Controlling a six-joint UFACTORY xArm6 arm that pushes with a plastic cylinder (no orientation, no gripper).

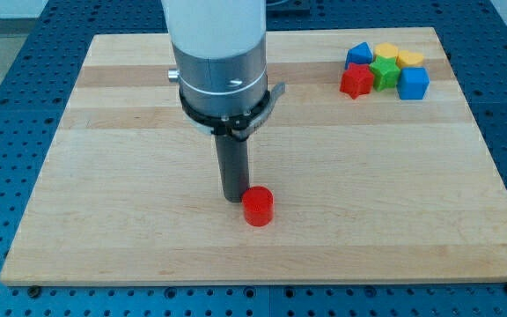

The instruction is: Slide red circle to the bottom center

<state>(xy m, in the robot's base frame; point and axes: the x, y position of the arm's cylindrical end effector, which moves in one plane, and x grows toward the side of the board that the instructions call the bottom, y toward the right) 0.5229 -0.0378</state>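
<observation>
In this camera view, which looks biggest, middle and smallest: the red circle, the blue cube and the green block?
1. red circle, though it may simply be nearer the camera.
2. blue cube.
3. green block, partly hidden by its neighbours, so this is unsure.

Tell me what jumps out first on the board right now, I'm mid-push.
The big white arm comes down from the view's top centre, and my tip sits just left of, and up against, the red circle on the wooden board, low and near centre. At the view's top right, a tight cluster: red star, green block, yellow blocks and blue blocks.
</observation>
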